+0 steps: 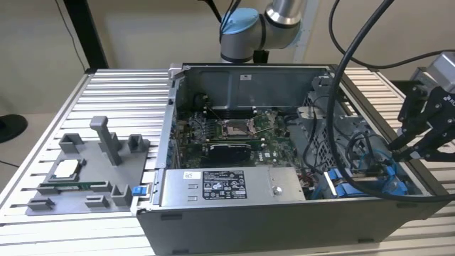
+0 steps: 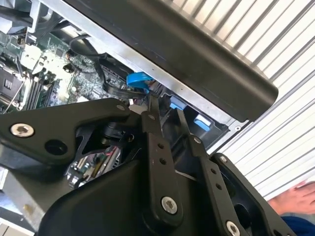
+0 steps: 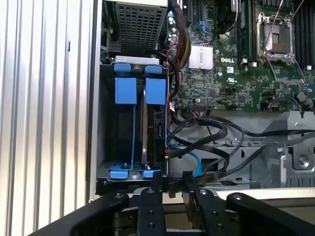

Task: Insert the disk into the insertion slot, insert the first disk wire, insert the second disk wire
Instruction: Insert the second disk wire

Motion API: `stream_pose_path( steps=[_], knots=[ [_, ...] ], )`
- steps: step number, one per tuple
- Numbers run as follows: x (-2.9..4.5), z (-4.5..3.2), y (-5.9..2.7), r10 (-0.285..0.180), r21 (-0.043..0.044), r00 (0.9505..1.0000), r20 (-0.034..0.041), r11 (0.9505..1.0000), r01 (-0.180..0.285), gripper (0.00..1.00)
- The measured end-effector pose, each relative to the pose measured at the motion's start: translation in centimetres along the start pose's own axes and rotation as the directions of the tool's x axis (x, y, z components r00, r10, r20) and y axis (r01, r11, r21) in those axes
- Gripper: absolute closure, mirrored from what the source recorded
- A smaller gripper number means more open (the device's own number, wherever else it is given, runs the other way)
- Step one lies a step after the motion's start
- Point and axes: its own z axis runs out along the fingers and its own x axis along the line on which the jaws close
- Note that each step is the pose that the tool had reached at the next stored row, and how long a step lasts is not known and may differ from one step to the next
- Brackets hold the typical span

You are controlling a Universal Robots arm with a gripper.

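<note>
The disk is being hidden for the most part inside the drive cage in the first wrist view, with little more than one narrow edge and its blue carrier being shown. In the exterior view the gripper is being cut off by the right edge, and the robot arm is being cropped at the top. A person's hand is being cut off by the picture's edge in the second wrist view.
</note>
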Motion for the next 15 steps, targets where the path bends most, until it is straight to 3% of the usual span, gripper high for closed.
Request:
stream_pose_path(
  steps=[15],
  knots=[
    [0.02,0.09,-0.21,-0.004,-0.0001,1.0000,-0.0003,1.0000,0.004,0.00]
  ],
)
